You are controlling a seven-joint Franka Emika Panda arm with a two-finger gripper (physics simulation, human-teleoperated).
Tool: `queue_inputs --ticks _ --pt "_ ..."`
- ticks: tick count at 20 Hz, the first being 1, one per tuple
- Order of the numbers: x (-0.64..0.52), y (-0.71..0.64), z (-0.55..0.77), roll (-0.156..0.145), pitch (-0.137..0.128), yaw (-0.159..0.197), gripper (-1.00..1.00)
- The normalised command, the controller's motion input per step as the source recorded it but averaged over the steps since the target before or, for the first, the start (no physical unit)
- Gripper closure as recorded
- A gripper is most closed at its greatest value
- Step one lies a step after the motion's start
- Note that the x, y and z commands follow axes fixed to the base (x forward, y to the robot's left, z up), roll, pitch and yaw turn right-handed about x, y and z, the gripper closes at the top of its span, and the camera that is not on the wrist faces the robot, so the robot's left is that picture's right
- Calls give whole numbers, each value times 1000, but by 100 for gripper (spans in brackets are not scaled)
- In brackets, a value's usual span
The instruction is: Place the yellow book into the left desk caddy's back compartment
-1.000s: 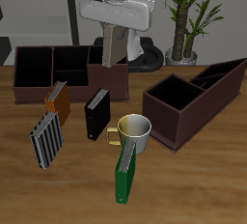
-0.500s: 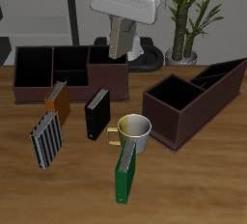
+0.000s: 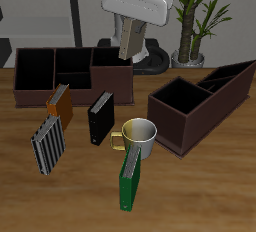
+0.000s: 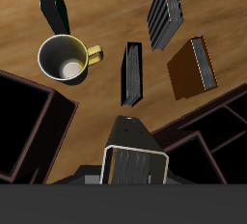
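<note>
Wooden counter (image 3: 200, 191): tool (image 3: 131, 54) clamped on book (image 3: 130, 38) between the two caddies. Carry step; next, lower it upright into back compartment.

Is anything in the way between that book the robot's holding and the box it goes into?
Nothing visible. The gripper holds the yellow book in open air between the two desk caddies. The mug stands nearer the table's front edge.
</note>
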Motion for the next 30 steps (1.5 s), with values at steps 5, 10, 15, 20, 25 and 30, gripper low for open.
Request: queue_inputs --ticks 5,10,15,20,25,30 --pt "-304 297 5 67 -11 -17 100" --pt "-261 278 -38 48 -25 -27 100" --pt "-127 253 -13 48 -4 -32 100" --pt "-112 499 -110 113 -1 -38 100" --pt "26 518 -107 64 46 4 100" --pt "60 268 59 35 34 -91 100"
